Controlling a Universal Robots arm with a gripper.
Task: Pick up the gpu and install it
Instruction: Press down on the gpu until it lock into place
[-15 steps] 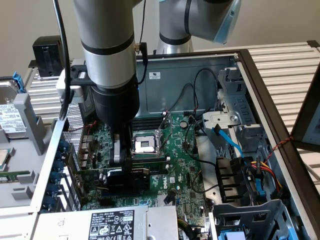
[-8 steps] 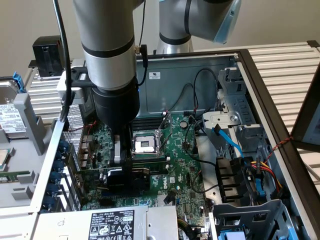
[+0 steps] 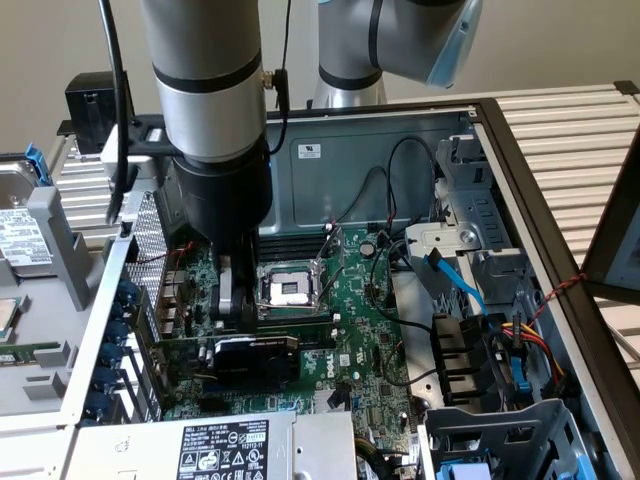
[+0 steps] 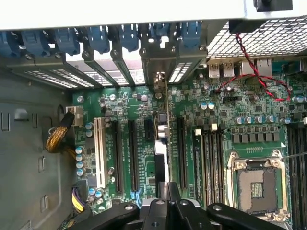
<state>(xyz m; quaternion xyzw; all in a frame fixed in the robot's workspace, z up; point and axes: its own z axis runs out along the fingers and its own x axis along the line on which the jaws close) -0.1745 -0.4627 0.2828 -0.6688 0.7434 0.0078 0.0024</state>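
The gripper (image 3: 232, 292), its jaws drawn fully together, is held low over the motherboard (image 3: 350, 300) inside an opened computer case (image 3: 400, 150). The gpu (image 3: 255, 357) is seen standing in a slot at six o'clock from it.

Small green GPU card with black rectangular cooler shroud (image 3: 256, 357) stands on edge in the open case, upright on the large green motherboard (image 3: 345, 300), in an expansion slot just in front of the CPU socket (image 3: 290, 290) in the exterior view. Shroud side faces that camera. Long axis runs from the slotted rear wall of the case towards the board's middle. In the wrist view it shows edge-on as a thin vertical strip (image 4: 164, 129) between the black slots, silver bracket end at the rear openings.
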